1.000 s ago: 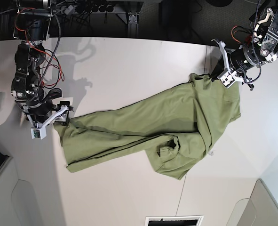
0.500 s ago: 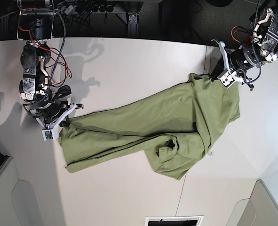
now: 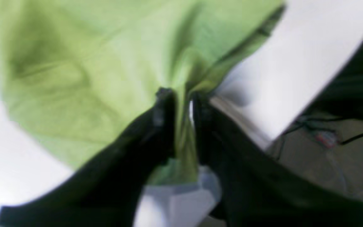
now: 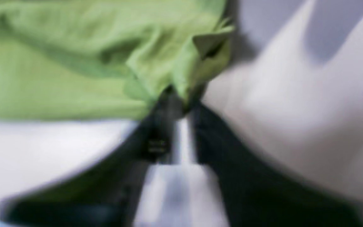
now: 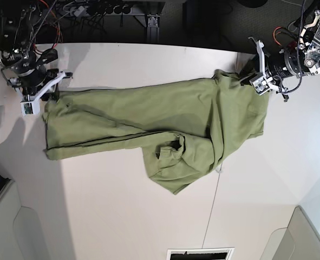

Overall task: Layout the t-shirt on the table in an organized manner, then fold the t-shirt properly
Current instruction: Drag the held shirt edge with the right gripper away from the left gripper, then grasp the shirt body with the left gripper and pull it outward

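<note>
The olive-green t-shirt [image 5: 165, 122] lies stretched across the white table [image 5: 122, 216], with a bunched fold near its lower middle. At the base view's right, my left gripper [image 5: 255, 81] is shut on a corner of the shirt near the table's far edge. The left wrist view shows cloth [image 3: 74, 63] pinched between that gripper's [image 3: 181, 97] black fingers. On the base view's left, my right gripper [image 5: 50, 96] holds the other end of the shirt. In the blurred right wrist view, its [image 4: 183, 94] fingertips close on a crumpled edge of the shirt [image 4: 74, 78].
A thin dark seam [image 5: 214, 206] runs down the table's near half. Cables and dark floor [image 5: 122, 16] lie beyond the far edge. Grey bins stand at the near left [image 5: 2, 227] and near right [image 5: 306, 233] corners. A vent [image 5: 200, 253] sits at the near edge.
My right gripper has moved left and toward the far edge with its shirt end, pulling the shirt out longer and straighter. My left gripper shifted slightly toward the far edge.
</note>
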Motion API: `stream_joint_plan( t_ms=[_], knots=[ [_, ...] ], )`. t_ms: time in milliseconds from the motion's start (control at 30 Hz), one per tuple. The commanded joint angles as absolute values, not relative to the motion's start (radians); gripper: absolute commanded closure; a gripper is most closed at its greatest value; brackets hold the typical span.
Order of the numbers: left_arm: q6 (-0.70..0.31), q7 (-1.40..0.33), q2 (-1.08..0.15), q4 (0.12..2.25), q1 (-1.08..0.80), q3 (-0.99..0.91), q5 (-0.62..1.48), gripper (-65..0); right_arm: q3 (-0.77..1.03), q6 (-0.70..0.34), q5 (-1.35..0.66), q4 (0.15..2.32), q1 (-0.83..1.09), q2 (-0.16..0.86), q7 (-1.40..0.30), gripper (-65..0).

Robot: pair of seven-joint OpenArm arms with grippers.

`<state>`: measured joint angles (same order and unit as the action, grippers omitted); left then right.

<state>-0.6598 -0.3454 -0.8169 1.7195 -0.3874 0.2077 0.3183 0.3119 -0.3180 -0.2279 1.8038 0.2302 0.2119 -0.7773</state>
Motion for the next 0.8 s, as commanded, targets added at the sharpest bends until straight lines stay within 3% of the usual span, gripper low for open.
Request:
stream_joint_plan(
  t_ms=[0, 67, 400, 567, 767],
  knots=[
    [-0.675, -0.365, -0.838, 1.727, -0.385, 0.202, 0.336, -20.1, 0.32, -0.321, -0.237, 1.822, 0.248, 0.221, -0.76, -25.8],
    [-0.681, -0.391, -0.855, 1.736, -0.383, 0.202, 0.392, -21.4, 0.32, -0.321, -0.237, 1.822, 0.291, 0.221, -0.756, -29.7],
    [-0.698, -0.457, -0.964, 2.035, -0.382, 0.085, 0.517, -21.3, 0.321, -0.318, -0.307, 1.824, 0.341, 0.221, -0.706, -28.6],
    [-0.573, -0.342, -0.939, 2.111, -0.379, 0.03, 0.532, -21.3, 0.321, -0.332, -0.407, 1.84, 0.316, 0.206, -0.686, 0.0],
    [-0.493, -0.303, -0.777, 2.086, -0.295, 0.105, 0.413, -21.3, 0.321, -0.371, -0.4, 1.844, 0.229, 0.162, -0.648, 0.0]
  ],
)
